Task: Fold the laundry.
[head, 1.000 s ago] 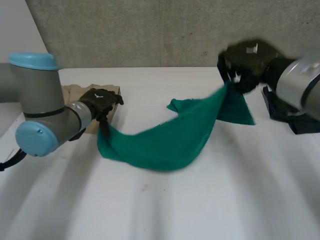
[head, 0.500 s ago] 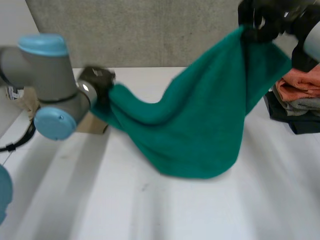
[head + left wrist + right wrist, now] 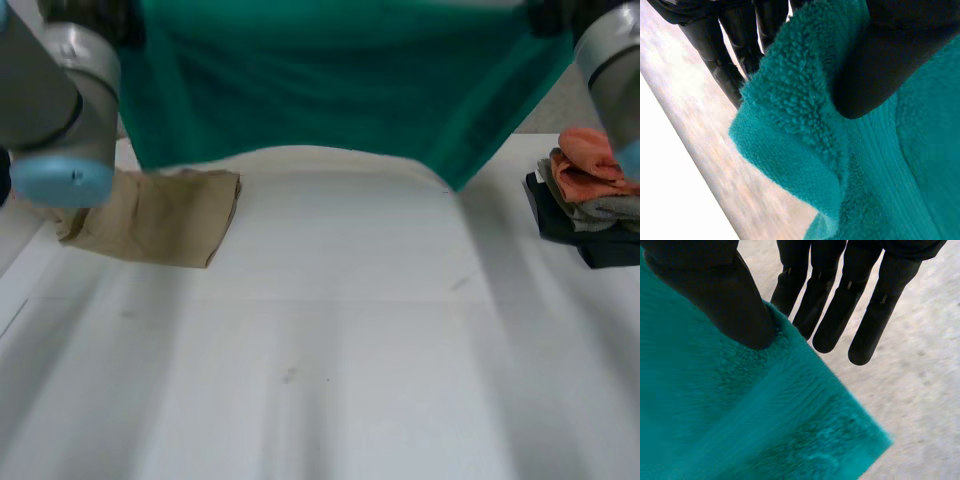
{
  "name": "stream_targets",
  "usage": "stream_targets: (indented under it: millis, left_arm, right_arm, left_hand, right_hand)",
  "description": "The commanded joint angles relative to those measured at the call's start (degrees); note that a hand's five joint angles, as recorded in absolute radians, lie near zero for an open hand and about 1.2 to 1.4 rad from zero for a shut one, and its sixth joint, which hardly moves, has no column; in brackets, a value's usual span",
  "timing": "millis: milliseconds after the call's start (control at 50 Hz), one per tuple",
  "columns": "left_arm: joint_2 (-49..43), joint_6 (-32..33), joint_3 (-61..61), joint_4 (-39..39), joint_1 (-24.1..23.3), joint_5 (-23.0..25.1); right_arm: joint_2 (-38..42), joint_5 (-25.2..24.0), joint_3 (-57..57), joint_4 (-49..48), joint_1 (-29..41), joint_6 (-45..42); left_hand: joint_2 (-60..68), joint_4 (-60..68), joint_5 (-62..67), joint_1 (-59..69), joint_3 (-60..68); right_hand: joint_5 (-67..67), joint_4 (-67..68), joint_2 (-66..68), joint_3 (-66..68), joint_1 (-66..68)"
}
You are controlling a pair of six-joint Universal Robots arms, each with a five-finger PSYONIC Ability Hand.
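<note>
The green towel (image 3: pixel 330 90) now hangs spread wide between the two raised arms, a change from half a second ago, when it sagged in a deep loop from the low left hand up to the right and trailed onto the white table (image 3: pixel 330 380). Its lower edge now appears to hang clear of the tabletop, dipping to a point on the right side. In the left wrist view, the left hand (image 3: pixel 890 65) pinches a bunched edge of the towel (image 3: pixel 805 130), thumb on one face and fingers behind it. In the right wrist view, the right hand (image 3: pixel 715 290) clamps the towel (image 3: pixel 740 410) near a corner, thumb pressed into the pile while its straight fingers reach past the edge. A tan cloth (image 3: pixel 150 215), earlier half hidden, lies flat on the table near the left arm (image 3: pixel 60 110), whose elbow covers its outer end. A stack of folded clothes (image 3: pixel 590 190), orange on top, sits at the table's right edge below the right arm (image 3: pixel 610 60). The stretched towel screens the far side of the table.
</note>
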Motion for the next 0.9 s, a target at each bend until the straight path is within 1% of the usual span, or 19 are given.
stream_targets:
  millis: [20,60,80,120,140,200,220,280,340,380,500,580,660,780,800,820,840,880,900]
  left_arm:
    - [-0.3,1.1,-18.3,1.0,0.3,6.6]
    - [-1.5,2.5,-21.0,0.7,0.1,8.2]
    - [-3.5,4.7,-23.0,0.6,-0.3,9.5]
    - [-5.5,7.8,-24.1,0.4,-0.4,10.3]
    - [-7.6,11.3,-25.0,-0.1,-0.4,10.3]
    - [-9.2,15.3,-25.6,-1.7,-0.1,9.5]
    - [-9.2,17.0,-25.8,-2.9,0.3,9.0]
    - [-9.2,17.6,-26.0,-4.5,0.7,8.8]
    - [-7.9,16.7,-26.4,-6.3,0.8,9.0]
    - [-6.8,15.6,-26.9,-6.7,0.9,9.6]
    - [-5.2,13.9,-27.2,-7.8,1.1,11.0]
    - [-4.8,13.5,-26.7,-9.8,1.5,11.2]
    - [-4.7,13.4,-25.3,-12.4,1.8,11.3]
    - [-6.6,12.9,-21.6,-20.4,1.8,11.2]
    - [-7.1,12.8,-21.1,-21.2,1.9,11.2]
    - [-7.4,12.7,-20.4,-22.0,2.0,11.1]
    - [-7.8,12.5,-19.3,-23.5,2.5,11.2]
    - [-7.9,11.9,-18.5,-24.5,2.8,11.5]
    - [-7.8,11.5,-18.3,-24.8,2.9,11.6]
  right_arm:
    - [-8.1,-9.1,29.8,-4.4,-0.1,-0.7]
    - [-8.1,-11.2,35.2,-5.4,-0.1,-1.3]
    - [-7.6,-12.9,39.3,-6.1,-0.1,-2.3]
    - [-6.3,-13.9,42.2,-6.5,-0.1,-3.7]
    - [-5.5,-14.1,43.3,-6.5,-0.1,-4.5]
    - [-2.6,-13.4,44.8,-5.8,-0.3,-9.5]
    - [-1.7,-12.8,44.8,-4.4,-0.4,-11.7]
    - [-1.2,-12.1,44.4,-1.8,-0.6,-14.4]
    - [-1.2,-11.6,43.6,1.5,-1.0,-15.0]
    - [-1.2,-11.6,43.1,2.9,-1.0,-14.7]
    - [-1.8,-11.6,43.4,3.3,-0.9,-14.8]
    - [-1.7,-11.6,44.0,3.1,-1.0,-15.2]
    - [-1.3,-11.6,44.3,2.8,-1.3,-16.1]
    - [-1.4,-11.5,44.4,2.6,-1.9,-16.3]
    - [-1.4,-11.4,44.5,2.5,-2.0,-16.2]
    - [-1.6,-11.3,44.5,2.4,-2.0,-16.2]
    - [-1.6,-11.0,44.4,2.3,-2.1,-15.8]
    - [-1.8,-10.3,44.2,2.1,-2.2,-15.0]
    - [-1.9,-9.8,44.2,2.0,-2.2,-14.6]
  left_hand:
    - [11.4,11.5,14.0,12.6,11.9]
    - [11.4,11.5,14.0,12.6,11.9]
    - [9.4,9.5,12.0,10.7,9.9]
    - [7.1,7.2,9.7,8.3,7.6]
    - [6.7,6.8,9.3,7.9,7.2]
    - [5.5,5.7,8.2,6.8,6.1]
    - [1.9,2.0,4.5,3.1,2.4]
    - [-3.2,-3.1,-0.6,-2.0,-2.7]
    - [-20.3,-20.2,-17.7,-19.1,-19.8]
    - [-26.9,-26.8,-24.3,-25.7,-26.4]
    - [-28.1,-28.0,-25.5,-26.9,-27.6]
    - [-27.8,-27.7,-25.2,-26.5,-27.3]
    - [-23.4,-23.3,-20.8,-22.2,-22.9]
    - [-20.7,-20.6,-18.1,-19.5,-20.2]
    - [-18.7,-18.6,-16.1,-17.5,-18.2]
    - [-14.0,-13.9,-11.4,-12.8,-13.5]
    - [-0.2,0.0,2.5,1.1,0.4]
    - [11.3,11.5,14.0,12.6,11.9]
    - [11.4,11.5,14.0,12.6,11.9]
  right_hand:
    - [12.9,11.5,12.5,11.9,15.0]
    - [12.9,11.5,12.5,11.9,15.0]
    - [12.9,11.5,12.5,11.9,15.0]
    - [12.9,11.5,12.5,11.9,15.0]
    - [12.9,11.5,12.5,11.9,15.0]
    - [12.9,11.5,12.5,11.9,15.0]
    - [12.9,11.5,12.5,11.9,15.0]
    - [12.9,11.5,12.5,11.9,15.0]
    - [12.9,11.5,12.5,11.9,15.0]
    - [12.9,11.5,12.5,11.9,15.0]
    - [12.9,11.5,12.5,11.9,15.0]
    - [12.9,11.5,12.5,11.9,15.0]
    - [12.9,11.5,12.5,11.9,15.0]
    - [12.9,11.5,12.5,11.9,15.0]
    - [12.9,11.5,12.5,11.9,15.0]
    - [12.9,11.5,12.5,11.9,15.0]
    - [12.9,11.5,12.5,11.9,15.0]
    - [-2.5,-4.0,-2.9,-3.5,-0.4]
    - [-10.4,-11.9,-10.8,-11.4,-8.3]
